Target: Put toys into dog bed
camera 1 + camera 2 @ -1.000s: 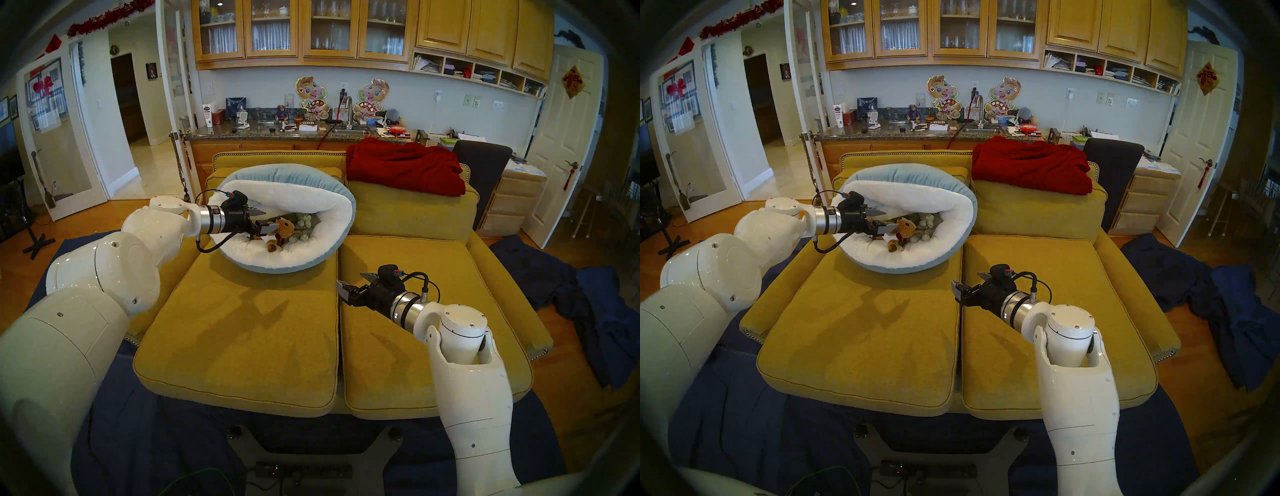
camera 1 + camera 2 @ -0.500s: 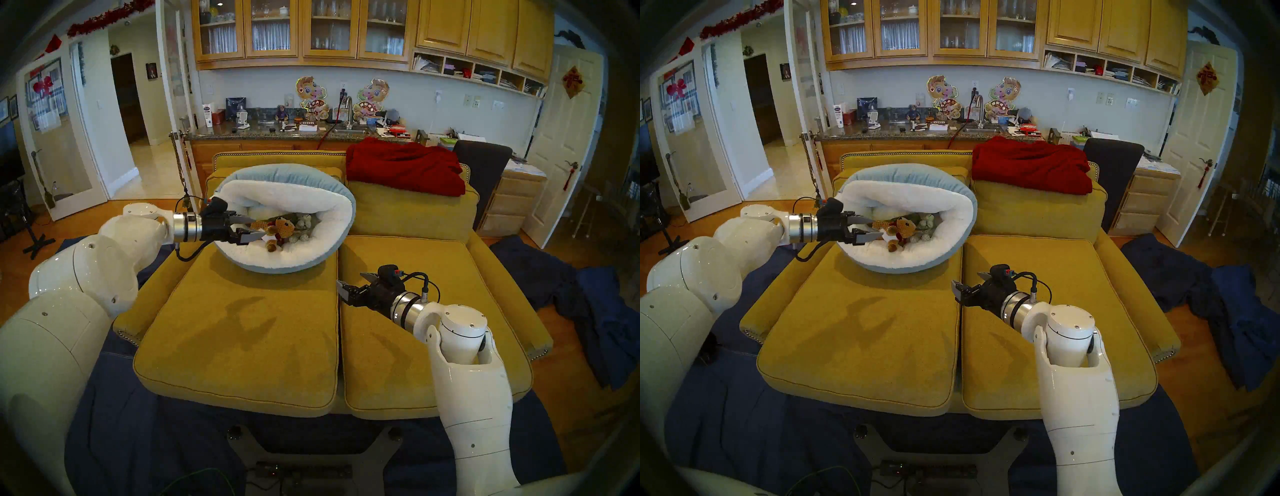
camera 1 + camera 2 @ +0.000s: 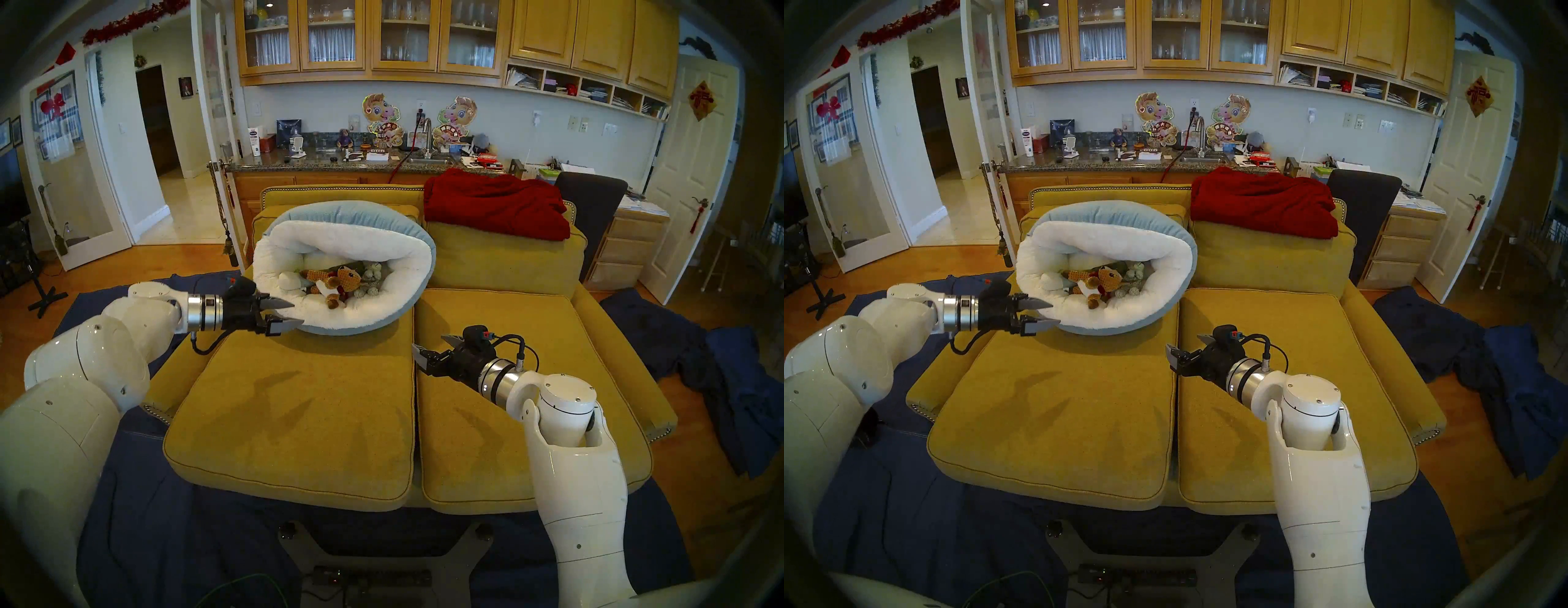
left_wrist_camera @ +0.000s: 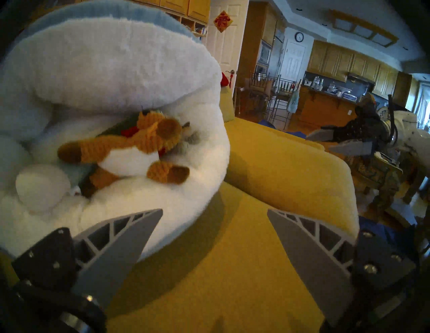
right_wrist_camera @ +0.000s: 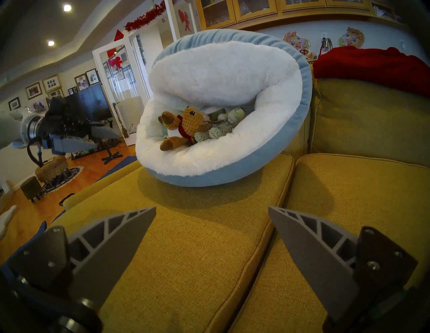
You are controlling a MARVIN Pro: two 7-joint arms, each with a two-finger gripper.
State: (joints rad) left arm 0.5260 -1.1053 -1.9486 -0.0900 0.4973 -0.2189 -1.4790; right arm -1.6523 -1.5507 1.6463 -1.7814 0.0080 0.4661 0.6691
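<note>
Toys piled mid-frame inside the dog bed (image 3: 382, 316), half buried: only the knitted brown reindeer (image 3: 339, 284) reads clearly, grey lumpy plush (image 5: 218, 132) and a white one (image 4: 41, 186) partly hidden. Bed: fluffy white inside, blue shell, on yellow woven sofa (image 3: 297, 403). Left gripper (image 3: 292, 315) and right gripper (image 3: 426, 346) both spread, empty.
</note>
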